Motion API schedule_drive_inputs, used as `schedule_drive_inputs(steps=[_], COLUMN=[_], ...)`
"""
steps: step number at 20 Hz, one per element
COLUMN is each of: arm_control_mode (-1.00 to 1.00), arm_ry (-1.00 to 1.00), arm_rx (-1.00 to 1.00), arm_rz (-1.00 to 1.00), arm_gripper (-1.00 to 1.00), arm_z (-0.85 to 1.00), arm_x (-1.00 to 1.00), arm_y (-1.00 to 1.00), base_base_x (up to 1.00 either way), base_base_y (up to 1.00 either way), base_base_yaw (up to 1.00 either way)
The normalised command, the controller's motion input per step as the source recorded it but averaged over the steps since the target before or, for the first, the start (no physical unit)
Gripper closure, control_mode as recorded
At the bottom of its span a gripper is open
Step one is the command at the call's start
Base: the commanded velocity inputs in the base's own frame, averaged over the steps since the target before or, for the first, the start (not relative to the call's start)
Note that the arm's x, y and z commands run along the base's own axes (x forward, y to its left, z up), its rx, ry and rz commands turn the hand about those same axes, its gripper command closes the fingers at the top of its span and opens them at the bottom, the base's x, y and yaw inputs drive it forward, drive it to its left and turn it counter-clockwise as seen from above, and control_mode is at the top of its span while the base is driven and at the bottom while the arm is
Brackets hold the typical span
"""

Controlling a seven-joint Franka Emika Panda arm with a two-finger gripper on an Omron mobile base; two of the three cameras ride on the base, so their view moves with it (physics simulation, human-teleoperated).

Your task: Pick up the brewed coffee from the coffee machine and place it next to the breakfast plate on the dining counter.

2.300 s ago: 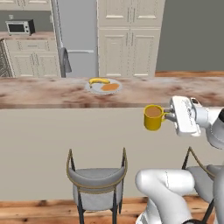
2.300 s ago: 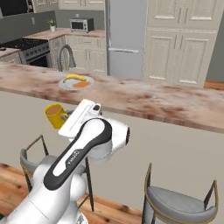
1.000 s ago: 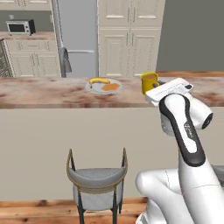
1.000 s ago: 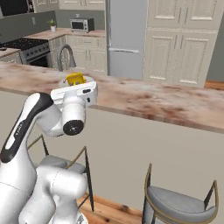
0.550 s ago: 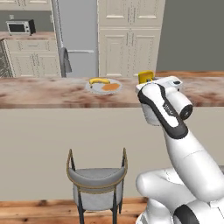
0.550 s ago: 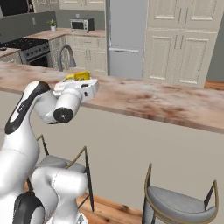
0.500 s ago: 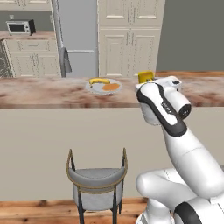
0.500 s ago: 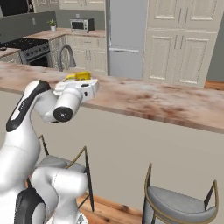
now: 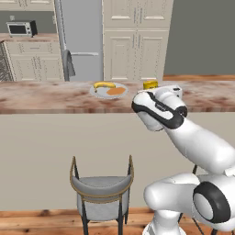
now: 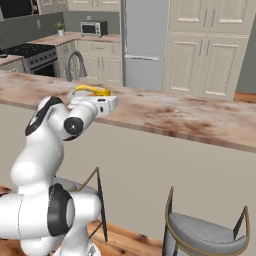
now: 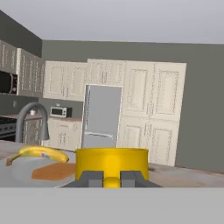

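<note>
one yellow mug (image 11: 112, 162) sits clenched in the gripper (image 11: 112, 179) over the counter (image 9: 50, 98), just beside the plate (image 11: 26, 171) with banana (image 11: 33, 153).

mug (image 9: 150, 85) now beside plate (image 9: 109, 91)

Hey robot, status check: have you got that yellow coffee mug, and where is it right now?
End effector shut on yellow mug. Mug over dining counter, beside breakfast plate. Nothing in the way.

place: home kitchen | cues: fridge (image 9: 81, 39), microwave (image 9: 20, 29), cream cabinets (image 9: 133, 39), dining counter (image 9: 50, 98)
</note>
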Motion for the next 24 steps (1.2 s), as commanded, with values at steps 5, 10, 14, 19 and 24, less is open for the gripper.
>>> schedule_drive_inputs(steps=[5,10,14,19,24], arm_control_mode=[-1.0,-1.0,-1.0,-1.0,-1.0], arm_ry=[0.06,0.04,0.03,0.02,0.04], arm_rx=[0.01,0.0,0.0,0.0,0.0], arm_rz=[0.0,0.0,0.0,0.0,0.0], arm_gripper=[1.0,1.0,1.0,1.0,-1.0], arm_z=[-0.42,-0.43,-0.29,-0.15,-0.22], arm_x=[0.37,0.39,0.51,0.53,0.34], arm_y=[-0.05,-0.03,-0.03,0.0,0.01], base_base_x=[0.0,0.0,0.0,0.0,0.0], base_base_y=[0.0,0.0,0.0,0.0,0.0], base_base_yaw=[0.0,0.0,0.0,0.0,0.0])
